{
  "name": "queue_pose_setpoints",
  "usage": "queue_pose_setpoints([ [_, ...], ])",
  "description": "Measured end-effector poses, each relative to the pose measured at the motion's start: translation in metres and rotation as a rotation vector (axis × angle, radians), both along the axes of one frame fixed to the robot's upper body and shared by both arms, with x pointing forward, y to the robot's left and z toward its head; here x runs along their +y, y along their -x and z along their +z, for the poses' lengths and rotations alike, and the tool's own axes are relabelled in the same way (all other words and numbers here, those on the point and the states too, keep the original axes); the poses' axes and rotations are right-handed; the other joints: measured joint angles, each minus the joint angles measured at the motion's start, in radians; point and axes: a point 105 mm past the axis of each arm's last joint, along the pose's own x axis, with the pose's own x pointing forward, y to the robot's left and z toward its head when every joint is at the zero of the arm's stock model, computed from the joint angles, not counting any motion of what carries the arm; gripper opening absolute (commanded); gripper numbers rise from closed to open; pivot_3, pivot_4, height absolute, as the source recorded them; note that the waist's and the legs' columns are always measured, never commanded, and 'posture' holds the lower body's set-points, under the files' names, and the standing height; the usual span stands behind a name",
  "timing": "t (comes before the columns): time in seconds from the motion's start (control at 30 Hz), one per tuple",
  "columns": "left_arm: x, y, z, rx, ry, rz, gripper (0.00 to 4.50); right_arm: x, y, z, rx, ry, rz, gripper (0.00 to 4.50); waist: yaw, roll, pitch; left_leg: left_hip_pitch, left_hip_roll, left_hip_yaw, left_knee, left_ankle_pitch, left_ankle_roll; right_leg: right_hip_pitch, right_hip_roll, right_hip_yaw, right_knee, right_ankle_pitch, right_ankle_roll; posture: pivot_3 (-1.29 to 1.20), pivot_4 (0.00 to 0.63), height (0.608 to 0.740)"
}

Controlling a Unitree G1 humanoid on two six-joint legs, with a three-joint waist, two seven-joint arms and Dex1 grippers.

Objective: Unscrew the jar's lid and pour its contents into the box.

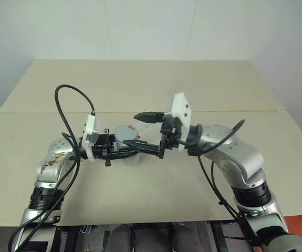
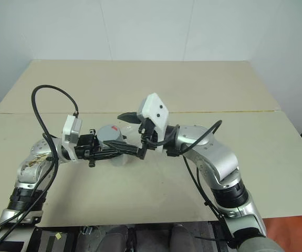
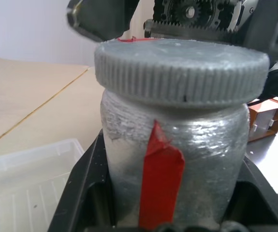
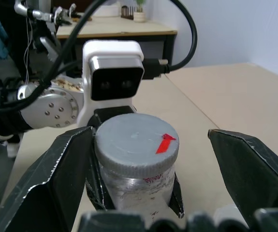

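My left gripper [image 1: 122, 146] is shut on the jar [image 1: 127, 140], a silvery-grey cylinder with a strip of red tape [image 3: 160, 179], and holds it upright above the table's middle. The ribbed grey lid [image 4: 134, 140] sits on the jar's mouth with a small red mark on top. Coming in from the right, my right gripper [image 1: 146, 132] is open, one finger [image 4: 56, 174] on each side of the lid and apart from it. The clear plastic box [image 3: 27, 179] lies on the table just beside and below the jar. The contents are hidden inside the closed jar.
The beige table [image 1: 140, 89] has a seam running across it behind the arms. Black cables [image 1: 66, 110] loop off both wrists. An orange-brown object [image 3: 267, 116] stands in the background of the left wrist view.
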Motion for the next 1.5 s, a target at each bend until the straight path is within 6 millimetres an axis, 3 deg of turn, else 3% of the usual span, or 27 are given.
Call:
queue_pose_setpoints([
  [0.23,0.000,-0.001,0.001,-0.009,0.001,0.010,1.94,0.012,-0.005,-0.003,0.000,0.012,-0.008,4.44,-0.001,0.000,0.000,0.000,0.000,0.000,0.000,0.001,-0.002,-0.001,0.000,0.000,0.001,0.000,0.000,0.00,0.150,0.740],
  [0.6,0.000,-0.001,0.002,-0.012,0.001,0.015,1.94,0.013,-0.007,-0.003,-0.002,0.010,-0.023,4.44,-0.001,0.000,0.000,0.000,0.000,0.000,0.000,0.001,-0.002,0.000,0.000,0.000,0.001,0.000,0.000,0.00,0.150,0.740],
  [1.5,0.003,-0.002,0.001,-0.009,-0.004,0.026,1.94,-0.030,-0.010,-0.007,-0.001,0.023,-0.116,4.44,-0.001,0.000,0.000,0.000,0.000,0.000,0.000,0.001,-0.001,0.000,0.000,0.000,0.000,0.000,0.000,0.00,0.150,0.740],
])
